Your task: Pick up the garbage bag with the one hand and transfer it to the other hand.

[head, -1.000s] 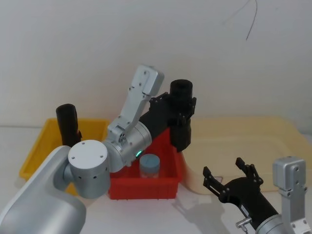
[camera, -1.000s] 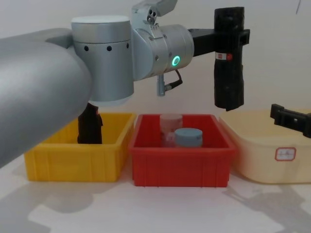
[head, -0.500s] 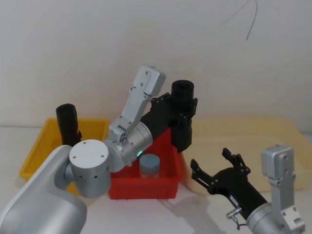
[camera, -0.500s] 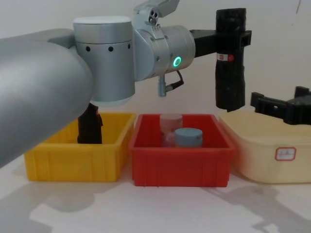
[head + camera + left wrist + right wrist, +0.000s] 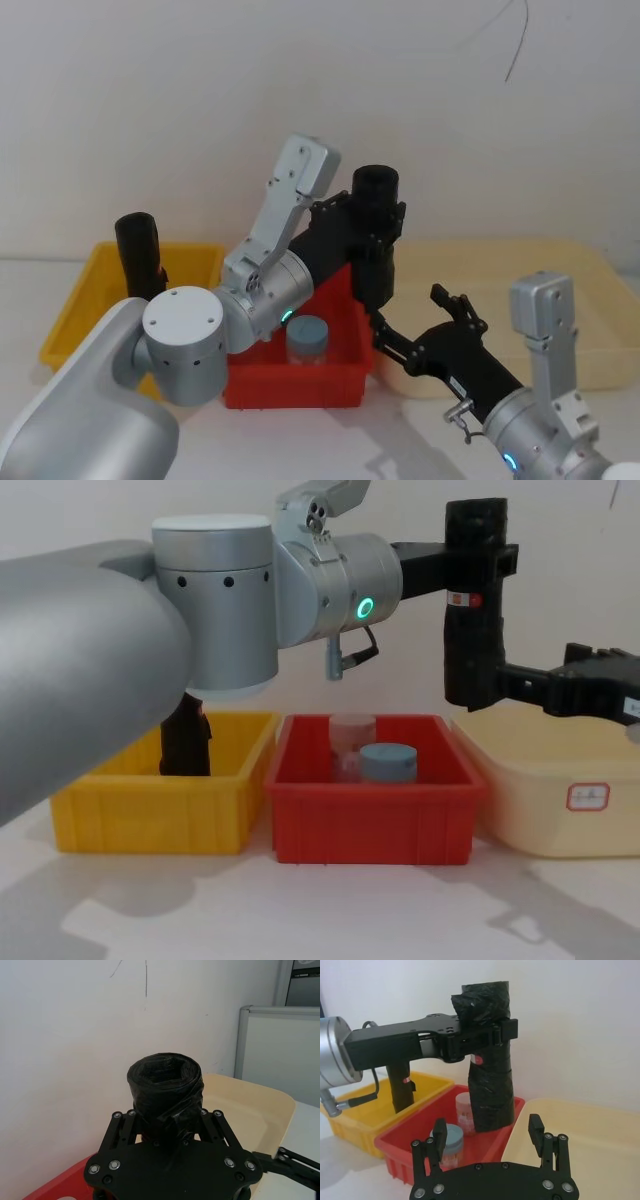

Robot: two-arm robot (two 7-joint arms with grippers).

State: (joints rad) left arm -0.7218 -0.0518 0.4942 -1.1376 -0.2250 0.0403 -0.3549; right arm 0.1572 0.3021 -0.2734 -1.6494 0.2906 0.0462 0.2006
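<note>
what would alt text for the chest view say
The left gripper holds a black bag roll upright above where the red bin and cream tub meet, while the right gripper, jaws open, reaches in from the right at the roll's lower end. Two jars sit in the red bin; a yellow bin stands left of it.

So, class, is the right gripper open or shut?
Open. The right gripper has its fingers spread wide, nothing clamped between them; the left gripper holds the bag.

Upright garbage bag (image 5: 472, 645), aloft (black, crinkled)
</note>
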